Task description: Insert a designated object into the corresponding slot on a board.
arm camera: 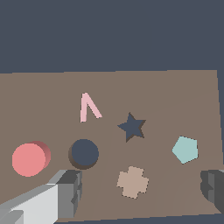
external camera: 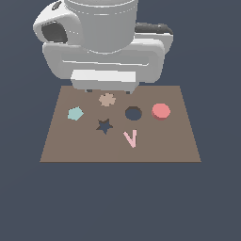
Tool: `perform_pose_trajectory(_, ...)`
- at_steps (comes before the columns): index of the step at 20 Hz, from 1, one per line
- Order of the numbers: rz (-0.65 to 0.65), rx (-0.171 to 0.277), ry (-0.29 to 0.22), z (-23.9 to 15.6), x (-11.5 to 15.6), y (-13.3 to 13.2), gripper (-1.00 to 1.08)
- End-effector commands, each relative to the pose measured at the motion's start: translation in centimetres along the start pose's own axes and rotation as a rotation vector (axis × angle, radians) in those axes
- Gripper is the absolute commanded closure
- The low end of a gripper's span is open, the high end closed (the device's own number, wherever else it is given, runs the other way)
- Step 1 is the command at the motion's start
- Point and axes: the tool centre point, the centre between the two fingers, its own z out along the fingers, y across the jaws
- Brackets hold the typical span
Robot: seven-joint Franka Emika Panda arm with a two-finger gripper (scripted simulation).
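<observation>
The coral-red round disc (external camera: 161,111) lies on the brown board (external camera: 160,146) at the exterior view's right, just beside the dark round hole (external camera: 133,113). In the wrist view the disc (arm camera: 29,158) and the round hole (arm camera: 84,153) sit side by side on the board (arm camera: 175,96). My gripper (external camera: 108,91) hangs above the board's far edge, over the tan piece, apart from the disc. It is open and empty; in the wrist view the gripper (arm camera: 142,186) shows its two fingers wide apart.
A tan scalloped piece (external camera: 107,99) (arm camera: 132,181), a teal pentagon (external camera: 75,113) (arm camera: 185,149), a pale pink V piece (external camera: 131,138) (arm camera: 89,107) and a dark star-shaped hole (external camera: 104,125) (arm camera: 131,127) are on the board. The arm's white body looms above the far edge.
</observation>
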Motion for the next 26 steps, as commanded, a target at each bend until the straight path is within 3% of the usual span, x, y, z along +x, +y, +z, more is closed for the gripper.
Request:
perform_pose_trajectory(1, 0.0, 0.0, 0.0, 0.0, 0.0, 0.0, -0.92)
perform_pose_trajectory(6, -0.03, 0.002, -0.001, 0.6, 0.1, -0.8, -0.92)
perform_pose_trajectory(11, -0.124, 0.009, -0.006, 2.3, 0.3, -3.2, -0.92)
perform_pose_trajectory(21, -0.486, 0.032, -0.023, 9.0, -1.4, -12.4, -0.92)
perform_pose_trajectory(26, -0.624, 0.039, -0.03, 11.4, -3.0, -15.7, -0.92)
